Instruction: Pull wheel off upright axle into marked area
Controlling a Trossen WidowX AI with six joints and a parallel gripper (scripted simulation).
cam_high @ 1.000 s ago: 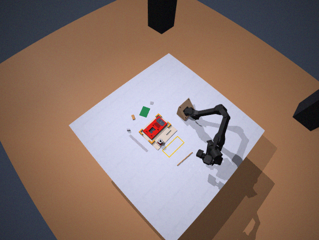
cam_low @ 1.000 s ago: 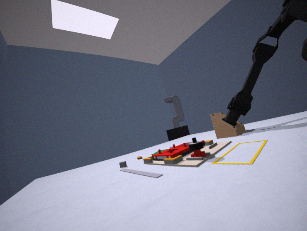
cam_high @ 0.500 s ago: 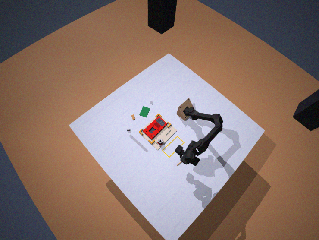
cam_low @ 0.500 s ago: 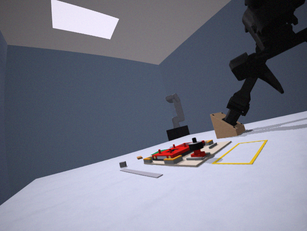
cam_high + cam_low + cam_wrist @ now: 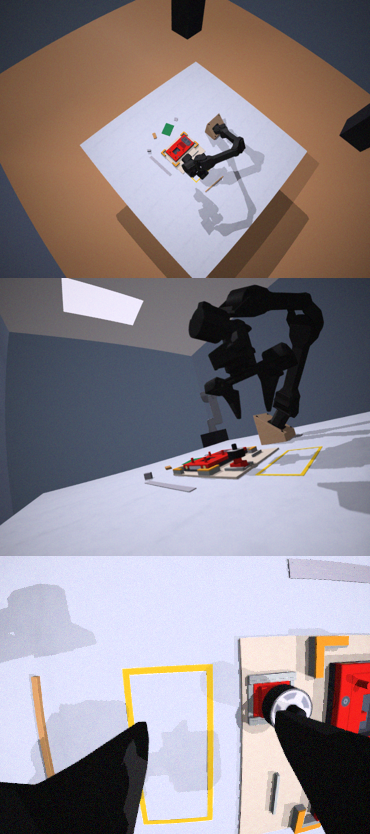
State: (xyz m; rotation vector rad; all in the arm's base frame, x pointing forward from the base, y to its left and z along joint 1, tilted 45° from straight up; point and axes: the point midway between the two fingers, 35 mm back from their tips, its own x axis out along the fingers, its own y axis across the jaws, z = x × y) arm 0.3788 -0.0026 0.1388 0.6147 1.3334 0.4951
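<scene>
Gripper point(image 5: 252, 412) hangs open, holding nothing — one finger point(image 5: 320, 776) partly hides the wheel point(image 5: 288, 704) below; marked area point(image 5: 169, 743) between the fingertips.

We see the white-hubbed black wheel point(image 5: 288, 704) seated on its upright axle, three o'clock of the yellow-outlined marked area point(image 5: 169, 743).

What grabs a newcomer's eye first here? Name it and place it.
The black arm arches from its tan wedge base, the open gripper hanging high above the table. Below sits a red fixture on a cream board, the black wheel on its axle. Beside the board lies the yellow marked area.
</scene>
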